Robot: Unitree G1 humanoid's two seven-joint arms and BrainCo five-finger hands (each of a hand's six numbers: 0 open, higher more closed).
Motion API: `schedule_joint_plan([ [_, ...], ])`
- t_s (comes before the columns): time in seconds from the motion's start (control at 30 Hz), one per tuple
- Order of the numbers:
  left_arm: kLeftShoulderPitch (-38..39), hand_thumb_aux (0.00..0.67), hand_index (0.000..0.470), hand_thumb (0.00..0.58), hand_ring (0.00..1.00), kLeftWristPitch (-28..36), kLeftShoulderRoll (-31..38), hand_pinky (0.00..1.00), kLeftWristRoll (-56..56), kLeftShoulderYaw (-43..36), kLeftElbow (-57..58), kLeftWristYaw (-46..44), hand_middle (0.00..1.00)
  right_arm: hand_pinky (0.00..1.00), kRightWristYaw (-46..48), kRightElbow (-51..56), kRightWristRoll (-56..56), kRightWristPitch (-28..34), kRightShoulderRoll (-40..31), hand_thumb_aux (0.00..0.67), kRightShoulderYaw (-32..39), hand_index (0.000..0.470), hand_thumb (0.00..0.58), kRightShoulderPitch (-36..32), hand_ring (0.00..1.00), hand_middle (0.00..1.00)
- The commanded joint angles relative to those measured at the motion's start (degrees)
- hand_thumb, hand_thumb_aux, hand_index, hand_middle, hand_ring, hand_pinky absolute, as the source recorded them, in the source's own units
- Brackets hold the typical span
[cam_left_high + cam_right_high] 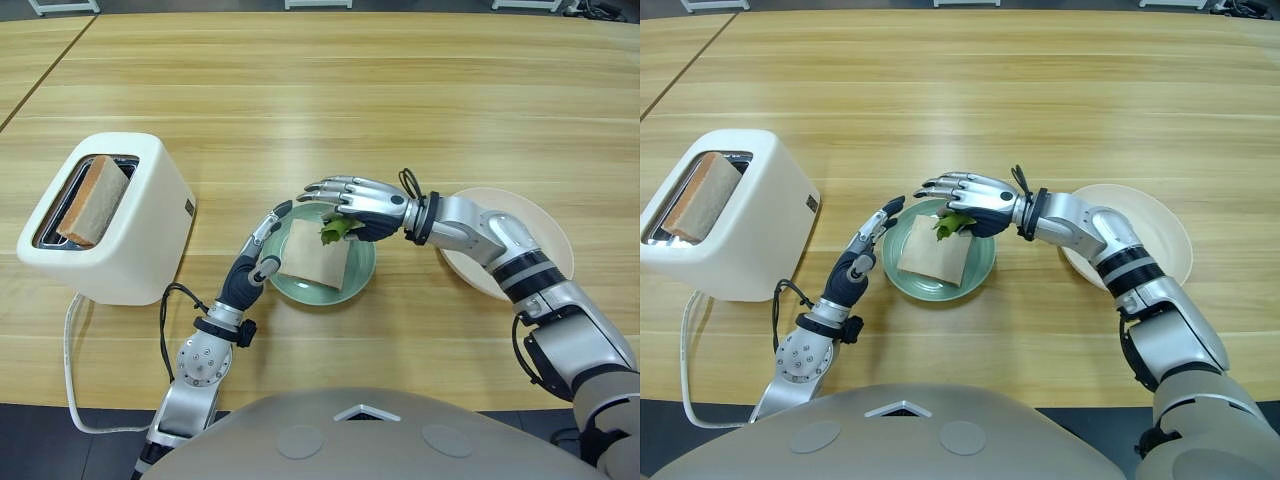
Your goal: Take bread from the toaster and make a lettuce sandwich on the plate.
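Lettuce [333,231] gripped in right hand [360,205] hovers over bread [315,262] on plate [300,292] for layering, while left hand [262,250] waits empty, fingers straight, beside the rim.

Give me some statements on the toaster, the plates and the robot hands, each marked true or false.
The right robot hand holds lettuce over the bread slice on the green plate. True.
The toaster is empty. False: another slice stands in one slot.
The left robot hand grips the bread slice. False: it is open beside the green plate's left rim.
A pale plate lies beneath the right forearm. True.
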Motion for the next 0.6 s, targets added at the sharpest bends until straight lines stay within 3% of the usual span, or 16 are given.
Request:
schedule_joint_plan([
  [0.03, 0.48, 0.0, 0.0, 0.0, 0.0, 0.71, -0.2, 0.0, -0.19, -0.15, -0.64, -0.63, 0.0, 0.0, -2.41, 4.92, -4.7, 1.65, 3.28, 0.67, 2.24, 0.47, 0.58, -1.78, 0.0, 0.0],
  [0.07, 0.51, 0.0, 0.0, 0.0, 0.0, 0.8, -0.18, 0.0, -0.23, -0.16, -0.68, -0.77, 0.0, 0.0, -3.15, 5.6, -5.96, 2.41, 3.61, 0.67, 2.66, 0.47, 0.58, -1.68, 0.0, 0.0],
  [0.1, 0.54, 0.0, 0.0, 0.0, 0.0, 0.89, -0.15, 0.0, -0.29, -0.15, -0.7, -0.91, 0.0, 0.0, -3.77, 6.19, -7.19, 2.98, 3.76, 0.512, 3.14, 0.359, 0.548, -1.61, 0.0, 0.0],
  [0.13, 0.63, 0.0, 0.0, 0.0, 0.0, 0.96, -0.13, 0.0, -0.31, -0.14, -0.72, -1.0, 0.0, 0.0, -4.4, 6.56, -8.53, 3.29, 3.8, 0.405, 3.75, 0.284, 0.489, -1.58, 0.0, 0.0],
  [0.17, 0.73, 0.0, 0.0, 0.0, 0.0, 1.0, -0.14, 0.0, -0.3, -0.14, -0.73, -1.09, 0.0, 0.0, -4.88, 6.83, -9.41, 3.4, 3.86, 0.344, 4.23, 0.241, 0.443, -1.52, 0.0, 0.0],
  [0.2, 0.9, 0.0, 0.0, 0.0, 0.0, 1.03, -0.18, 0.0, -0.25, -0.15, -0.76, -1.13, 0.0, 0.0, -5.2, 6.87, -9.88, 3.38, 3.99, 0.116, 4.57, 0.081, 0.183, -1.43, 0.0, 0.0],
  [0.23, 1.02, 0.0, 0.0, 0.0, 0.0, 1.05, -0.22, 0.0, -0.2, -0.15, -0.79, -1.18, 0.0, 0.0, -5.45, 6.84, -10.17, 3.36, 4.09, 0.079, 4.75, 0.055, 0.128, -1.36, 0.0, 0.0],
  [0.27, 1.1, 0.0, 0.0, 0.0, 0.0, 1.07, -0.26, 0.0, -0.17, -0.14, -0.81, -1.24, 0.0, 0.0, -5.56, 6.59, -10.12, 3.51, 3.98, 0.021, 4.7, 0.015, 0.036, -1.33, 0.0, 0.0],
  [0.3, 1.06, 0.0, 0.0, 0.0, 0.0, 1.13, -0.26, 0.0, -0.21, -0.13, -0.83, -1.38, 0.0, 0.0, -5.58, 6.25, -9.94, 3.68, 3.75, 0.0, 4.43, 0.0, 0.0, -1.38, 0.0, 0.0],
  [0.6, 0.74, 0.0, 0.0, 0.0, 0.0, 1.2, -0.26, 0.0, -0.29, -0.07, -0.73, -1.94, 0.0, 0.0, -3.26, 2.32, -7.2, 4.08, 1.39, 0.0, 2.23, 0.0, 0.0, -1.83, 0.0, 0.0],
])
